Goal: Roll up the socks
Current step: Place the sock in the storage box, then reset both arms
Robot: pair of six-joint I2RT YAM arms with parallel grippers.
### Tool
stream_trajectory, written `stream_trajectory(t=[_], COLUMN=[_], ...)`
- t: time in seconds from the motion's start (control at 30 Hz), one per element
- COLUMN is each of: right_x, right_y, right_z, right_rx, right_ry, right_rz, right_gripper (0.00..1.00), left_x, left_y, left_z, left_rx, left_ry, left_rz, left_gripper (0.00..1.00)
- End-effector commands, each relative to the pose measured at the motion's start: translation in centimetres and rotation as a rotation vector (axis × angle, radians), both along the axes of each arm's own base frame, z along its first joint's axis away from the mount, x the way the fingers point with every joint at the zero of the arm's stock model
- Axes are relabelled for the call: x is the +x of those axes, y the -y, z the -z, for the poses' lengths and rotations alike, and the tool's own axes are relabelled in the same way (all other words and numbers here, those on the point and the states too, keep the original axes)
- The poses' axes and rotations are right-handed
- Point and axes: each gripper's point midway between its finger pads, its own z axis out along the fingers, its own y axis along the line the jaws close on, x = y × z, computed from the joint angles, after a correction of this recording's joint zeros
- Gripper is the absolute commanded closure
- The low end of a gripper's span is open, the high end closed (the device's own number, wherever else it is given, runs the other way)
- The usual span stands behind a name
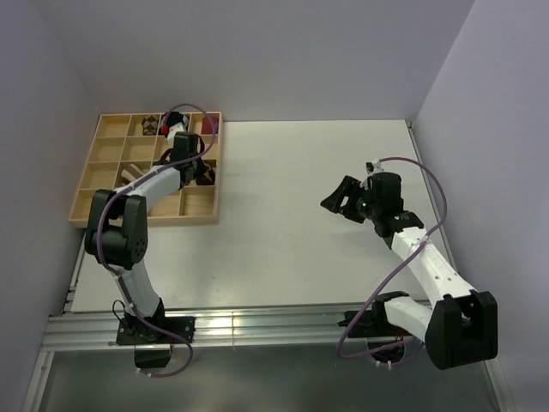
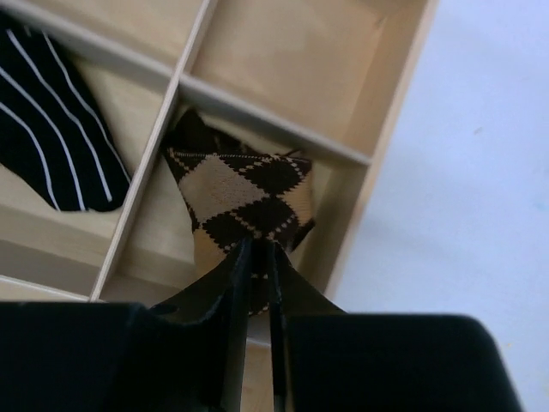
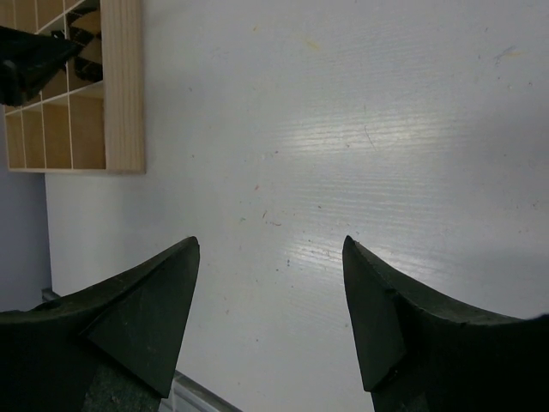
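My left gripper (image 2: 256,249) is shut on the brown-and-tan argyle sock (image 2: 244,202) and holds its near end. The sock hangs into a compartment in the right column of the wooden tray (image 2: 390,120). The short black sock with thin white stripes (image 2: 56,129) lies in the compartment to its left. In the top view the left gripper (image 1: 200,172) is over the tray (image 1: 214,184). A brown-and-cream striped sock (image 1: 129,176) shows partly behind the arm. My right gripper (image 1: 341,199) is open and empty above the bare table (image 3: 343,112), its fingertips (image 3: 184,257) wide apart.
The tray sits at the table's back left, its corner in the right wrist view (image 3: 120,94). A dark bundle (image 1: 151,126) and a maroon bundle (image 1: 208,127) lie in its back row. Walls close in on the left, back and right.
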Motion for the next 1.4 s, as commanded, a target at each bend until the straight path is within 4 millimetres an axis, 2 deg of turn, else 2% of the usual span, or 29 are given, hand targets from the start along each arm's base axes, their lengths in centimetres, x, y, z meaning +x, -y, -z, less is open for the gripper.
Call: stream_trajectory(t=[0.0, 0.13, 0.27, 0.3, 0.37, 0.4, 0.47, 0.5, 0.57, 0.6, 0.63, 0.67, 0.7, 0.73, 0.77, 0.8, 0.83, 0.87, 0.9, 0.93, 1.03, 1.07, 1.1, 1.17, 1.2, 1.23, 1.3, 1.37], right_x=[0.1, 0.0, 0.1, -0.1, 0.2, -0.1, -0.2, -0.5, -0.8, -1.3, -1.3, -1.6, -2.1, -2.3, -2.5, -3.2, -3.5, -3.8, -4.7, -5.3, -7.8, -8.5, -9.9, -11.1, -12.6, -12.8, -14.1, -14.7], right_y=[0.6, 0.6, 1.2, 1.4, 2.1, 2.4, 2.8, 3.1, 3.5, 3.9, 4.1, 4.5, 4.9, 5.2, 5.5, 5.9, 6.7, 7.2, 7.6, 8.9, 11.1, 12.2, 12.8, 13.7, 14.0, 14.2, 14.7, 15.0], right_z=[-1.1, -1.5, -3.0, -3.4, -4.6, -5.3, -6.5, -7.4, -9.0, -9.6, -11.2, -12.1, -12.3, -14.5, -15.3, -15.7, -18.1, -19.0, -19.7, -21.9, -25.1, -25.7, -26.8, -27.4, -28.5, -27.9, -28.3, -27.7], right_rx=[-0.022, -0.017, -0.041, -0.05, -0.072, -0.074, -0.069, -0.071, -0.062, -0.071, -0.075, -0.083, -0.106, -0.115, -0.129, -0.149, -0.181, -0.201, -0.223, -0.268, -0.334, -0.362, -0.358, -0.382, -0.362, -0.377, -0.371, -0.381], right_ry=[0.05, 0.054, 0.085, 0.088, 0.116, 0.131, 0.154, 0.173, 0.203, 0.21, 0.241, 0.256, 0.236, 0.28, 0.292, 0.281, 0.335, 0.353, 0.362, 0.415, 0.515, 0.538, 0.589, 0.637, 0.704, 0.714, 0.764, 0.775], right_rz=[0.013, 0.012, 0.038, 0.047, 0.082, 0.096, 0.13, 0.151, 0.18, 0.2, 0.206, 0.216, 0.233, 0.239, 0.245, 0.252, 0.275, 0.287, 0.292, 0.342, 0.415, 0.464, 0.498, 0.532, 0.553, 0.551, 0.578, 0.586], right_gripper=[0.26, 0.26, 0.26, 0.26, 0.26, 0.26, 0.25, 0.25, 0.25, 0.24, 0.24, 0.22, 0.22, 0.21, 0.2, 0.2, 0.2, 0.2, 0.2, 0.19, 0.14, 0.1, 0.09, 0.06, 0.04, 0.03, 0.02, 0.02], left_x=[-0.2, -0.5, -1.1, -1.2, -1.6, -2.3, -3.4, -4.6, -6.2, -8.0, -9.0, -10.9, -11.9, -13.2, -15.3, -16.5, -17.6, -19.8, -21.0, -22.1, -26.4, -28.3, -29.5, -31.5, -33.3, -34.2, -36.4, -38.0], left_y=[0.6, 1.0, 0.8, 0.7, 0.5, 0.1, -0.3, -0.9, -1.8, -2.6, -3.1, -3.8, -4.3, -5.0, -5.7, -6.2, -6.7, -7.7, -8.3, -8.9, -11.2, -12.3, -12.9, -14.0, -14.9, -15.3, -16.5, -17.3], left_z=[2.5, 3.1, 0.5, -1.4, -3.5, -5.9, -8.8, -11.9, -15.1, -18.2, -19.7, -22.8, -24.2, -25.2, -27.5, -28.8, -29.7, -31.0, -32.0, -32.6, -34.2, -34.6, -35.1, -35.5, -35.9, -36.0, -36.0, -35.9], left_rx=[-0.036, -0.057, -0.055, -0.062, -0.064, -0.064, -0.064, -0.06, -0.045, -0.032, -0.023, -0.025, -0.004, 0.01, 0.006, 0.019, 0.026, 0.035, 0.053, 0.064, 0.1, 0.109, 0.113, 0.117, 0.121, 0.124, 0.125, 0.119], left_ry=[-0.036, -0.054, -0.017, 0.014, 0.04, 0.073, 0.116, 0.17, 0.229, 0.289, 0.321, 0.395, 0.425, 0.44, 0.501, 0.529, 0.554, 0.587, 0.612, 0.628, 0.68, 0.699, 0.718, 0.74, 0.768, 0.776, 0.802, 0.823], left_rz=[0.007, 0.012, 0.0, -0.007, -0.013, -0.021, -0.026, -0.031, -0.039, -0.042, -0.043, -0.047, -0.042, -0.054, -0.063, -0.064, -0.076, -0.098, -0.106, -0.12, -0.181, -0.22, -0.24, -0.278, -0.308, -0.321, -0.367, -0.397], left_gripper=[0.82, 0.82, 0.75, 0.7, 0.64, 0.58, 0.51, 0.43, 0.36, 0.28, 0.25, 0.22, 0.18, 0.16, 0.13, 0.09, 0.08, 0.06, 0.04, 0.03, 0.01, 0.01, 0.0, 0.01, 0.01, 0.0, 0.01, 0.01])
